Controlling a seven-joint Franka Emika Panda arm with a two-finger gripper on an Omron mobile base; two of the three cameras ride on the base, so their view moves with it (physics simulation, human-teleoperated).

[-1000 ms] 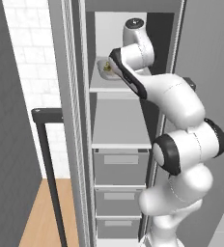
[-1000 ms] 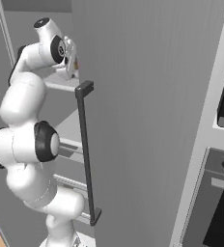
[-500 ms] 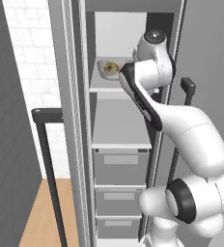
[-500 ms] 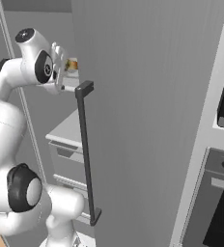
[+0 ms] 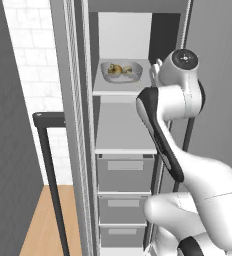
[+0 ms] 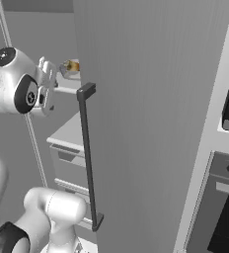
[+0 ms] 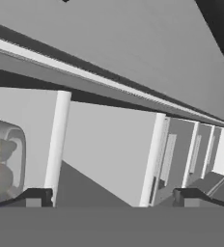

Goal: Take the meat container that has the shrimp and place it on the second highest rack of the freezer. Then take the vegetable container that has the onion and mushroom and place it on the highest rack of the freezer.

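On the freezer's highest rack (image 5: pixel 117 89) stands the clear vegetable container (image 5: pixel 119 71) holding the onion and mushroom. My gripper (image 6: pixel 50 75) hovers at that shelf's height, just outside the compartment and right of the container (image 6: pixel 71 67). Its jaws stand wide open with nothing between them. In the hand view the open gripper (image 7: pixel 113 198) has the container (image 7: pixel 3 164) off at the left edge, outside the fingertips (image 7: pixel 34 197). The second highest rack (image 5: pixel 124 142) shows a bare white top where the arm does not cover it. The meat container with the shrimp is out of view.
Three grey drawers (image 5: pixel 124 172) sit below the shelves. The closed neighbouring door (image 6: pixel 151 123), with its long dark bar handle (image 6: pixel 88 158), stands close to the right of the hand. Another dark handle (image 5: pixel 50 165) is on the left, and an oven (image 6: pixel 225 197) on the far right.
The hand has drawn back out of the top shelf toward the right, leaving the container on the shelf. The jaws have spread to their full width.
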